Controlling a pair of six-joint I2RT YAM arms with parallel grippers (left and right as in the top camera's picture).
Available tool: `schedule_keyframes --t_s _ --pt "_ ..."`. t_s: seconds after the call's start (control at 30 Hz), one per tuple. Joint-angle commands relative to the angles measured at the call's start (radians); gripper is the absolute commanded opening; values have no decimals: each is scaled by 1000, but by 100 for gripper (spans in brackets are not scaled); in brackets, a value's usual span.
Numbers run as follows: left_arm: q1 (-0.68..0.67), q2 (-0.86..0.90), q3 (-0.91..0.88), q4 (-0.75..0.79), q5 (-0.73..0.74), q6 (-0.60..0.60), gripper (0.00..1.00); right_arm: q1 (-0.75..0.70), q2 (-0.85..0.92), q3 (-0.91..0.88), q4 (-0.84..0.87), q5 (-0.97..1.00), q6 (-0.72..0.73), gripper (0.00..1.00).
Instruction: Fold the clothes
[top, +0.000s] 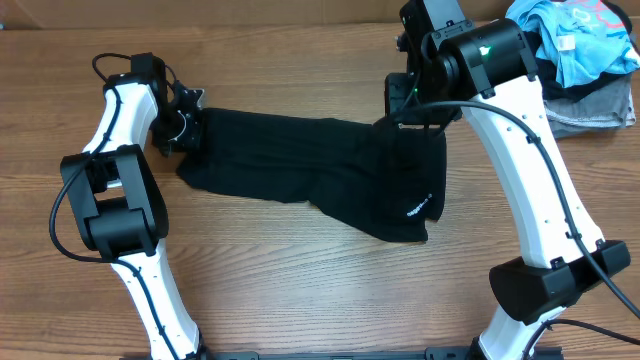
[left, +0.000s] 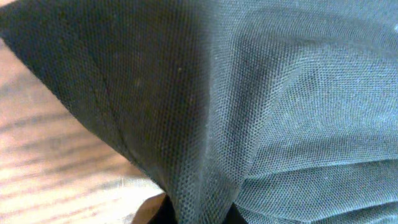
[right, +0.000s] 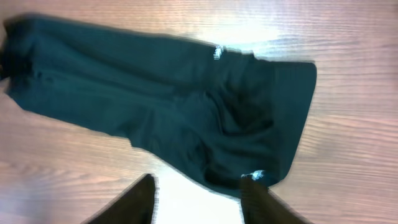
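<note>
The black garment (top: 320, 165) lies stretched across the table's middle, with small white lettering (top: 418, 208) near its right end. My left gripper (top: 190, 128) is shut on the garment's left end; the left wrist view is filled with its mesh fabric (left: 249, 93) bunched between the fingers. My right gripper (top: 408, 108) hovers above the garment's upper right corner, open and empty. In the right wrist view the garment (right: 161, 106) lies below my spread fingers (right: 198, 190), with a small white tag (right: 217, 53) and another white tag by the right finger.
A light blue shirt (top: 570, 35) lies on a grey folded garment (top: 590, 105) at the far right corner. Bare wooden table (top: 300, 290) lies in front of the black garment.
</note>
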Motion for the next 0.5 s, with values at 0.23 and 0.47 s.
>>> schedule_keyframes --t_s 0.23,0.47 --pt "65 30 265 -263 -7 -13 4 3 -28 -368 256 -151 8 13" --pt "74 30 425 -448 -105 17 4 2 -28 -607 489 -198 34 5"
